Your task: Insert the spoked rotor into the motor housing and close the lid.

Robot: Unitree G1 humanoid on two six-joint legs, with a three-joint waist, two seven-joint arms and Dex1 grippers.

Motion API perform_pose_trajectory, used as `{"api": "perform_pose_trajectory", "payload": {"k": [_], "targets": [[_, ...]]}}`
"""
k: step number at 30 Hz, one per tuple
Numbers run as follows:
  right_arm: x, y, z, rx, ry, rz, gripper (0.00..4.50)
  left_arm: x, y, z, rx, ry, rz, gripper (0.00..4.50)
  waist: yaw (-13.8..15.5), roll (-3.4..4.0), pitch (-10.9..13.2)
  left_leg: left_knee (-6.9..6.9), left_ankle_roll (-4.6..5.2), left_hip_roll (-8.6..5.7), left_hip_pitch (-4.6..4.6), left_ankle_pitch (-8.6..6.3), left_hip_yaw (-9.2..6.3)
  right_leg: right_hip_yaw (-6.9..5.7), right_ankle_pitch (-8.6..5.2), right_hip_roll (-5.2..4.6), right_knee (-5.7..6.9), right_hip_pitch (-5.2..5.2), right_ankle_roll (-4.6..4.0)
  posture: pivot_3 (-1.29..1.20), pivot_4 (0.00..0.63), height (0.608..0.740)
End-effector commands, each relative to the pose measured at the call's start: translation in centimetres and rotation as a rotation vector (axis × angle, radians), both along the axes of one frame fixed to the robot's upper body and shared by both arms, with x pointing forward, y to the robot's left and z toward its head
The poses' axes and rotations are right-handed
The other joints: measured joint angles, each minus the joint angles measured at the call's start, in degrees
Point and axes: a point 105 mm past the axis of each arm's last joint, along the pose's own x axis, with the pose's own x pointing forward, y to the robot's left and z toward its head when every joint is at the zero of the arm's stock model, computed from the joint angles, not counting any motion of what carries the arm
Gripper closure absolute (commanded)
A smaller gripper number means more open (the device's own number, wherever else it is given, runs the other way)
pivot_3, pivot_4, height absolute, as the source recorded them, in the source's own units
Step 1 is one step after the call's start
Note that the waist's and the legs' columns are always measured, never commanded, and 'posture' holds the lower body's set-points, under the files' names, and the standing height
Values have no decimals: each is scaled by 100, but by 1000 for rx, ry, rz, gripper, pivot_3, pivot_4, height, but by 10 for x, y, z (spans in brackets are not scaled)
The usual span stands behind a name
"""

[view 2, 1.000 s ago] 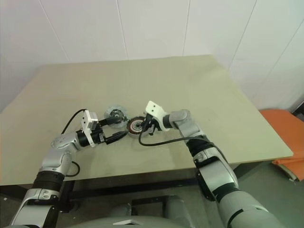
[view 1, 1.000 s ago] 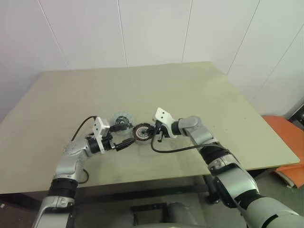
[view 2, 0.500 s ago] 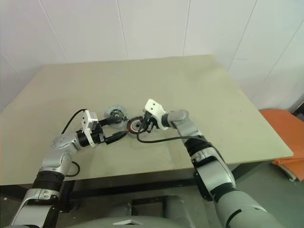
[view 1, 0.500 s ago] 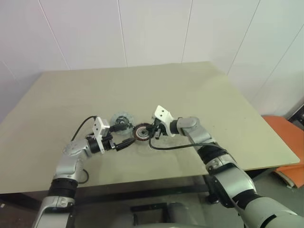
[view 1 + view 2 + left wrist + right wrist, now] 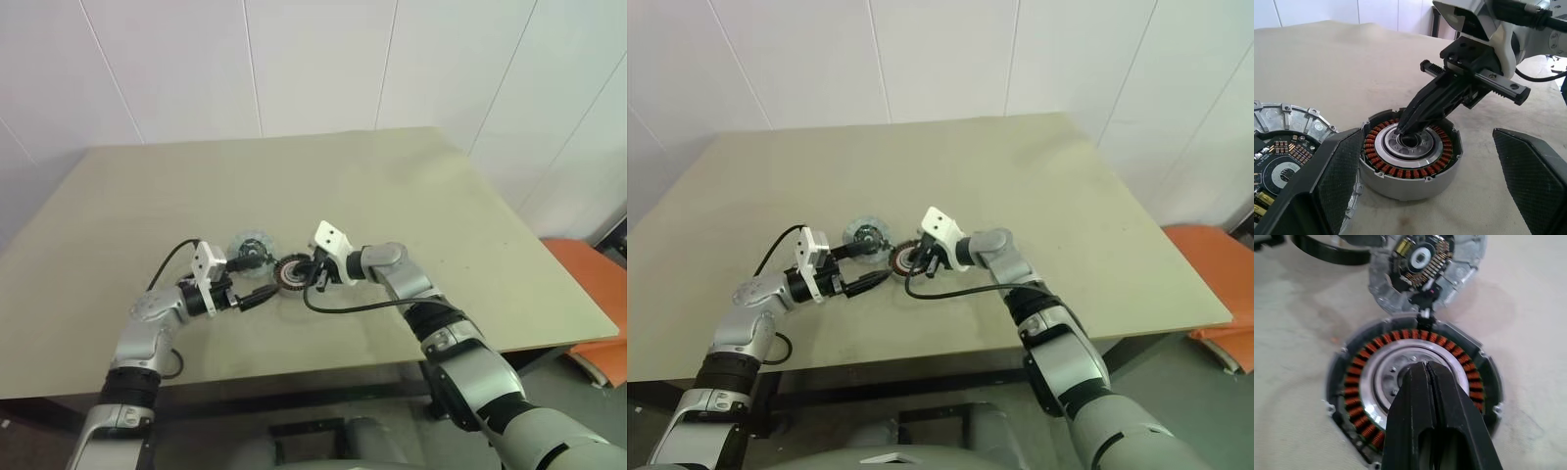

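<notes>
Rotor seating check.
Right gripper (image 5: 1409,131), fingers pressed together, tip in the spoked rotor (image 5: 1409,152) hub, apparently pushing it home; left gripper (image 5: 257,294) spread wide, bracketing it.

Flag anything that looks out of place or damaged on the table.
Nothing stands out. The rotor lies flat with the shut right gripper tipped into its centre. The housing lies flat, touching it. The open left gripper waits beside.

No readable text, labels, brands, numbers or signs anywhere — tiny components on the circuit board (image 5: 1281,161) inside the silvery disc carry no legible markings, white gripper mounts plain, table (image 5: 411,196) bare of print
</notes>
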Motion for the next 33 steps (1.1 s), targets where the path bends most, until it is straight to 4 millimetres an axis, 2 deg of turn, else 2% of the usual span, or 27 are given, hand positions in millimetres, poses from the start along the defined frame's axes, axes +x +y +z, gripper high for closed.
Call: {"api": "perform_pose_trajectory", "payload": {"k": [1, 10, 16, 19, 25, 33], "targets": [[8, 6, 12, -6, -109, -14, 4457, 3, -3, 10, -2, -42, -12, 0, 1, 0, 0, 0, 0, 0, 0, 0, 0, 0, 0, 0, 0, 0, 0, 0, 0, 740], [12, 5, 7, -32, -146, -38, 4457, 3, -2, 9, 1, -41, -11, 0, 0, 0, 0, 0, 0, 0, 0, 0, 0, 1, 0, 0, 0, 0, 0, 0, 0, 740], [18, 14, 36, 151, -123, -75, 4457, 3, -3, 8, 3, -40, -12, 0, 0, 0, 0, 0, 0, 1, 0, 0, -1, 1, 0, 1, 0, 0, 0, 0, 0, 740], [17, 16, 43, 201, -94, -65, 4457, 3, -4, 8, 5, -39, -13, 0, 1, 0, 0, 0, 0, 2, -1, 0, -1, 1, 1, 0, 0, 0, 0, 0, 0, 740], [1, 17, 26, 136, -32, 16, 4457, 3, -4, 8, 5, -38, -14, 0, 1, 0, 0, 0, 0, 2, -1, 0, -1, 0, 1, -1, -1, 0, 1, 0, 0, 740], [-9, 14, 5, 25, -5, 57, 4457, 2, -4, 7, 7, -37, -14, 0, -2, 0, 0, 0, 0, 1, 0, 0, 0, 0, 0, 0, 0, 0, 0, 0, 0, 740]]}}
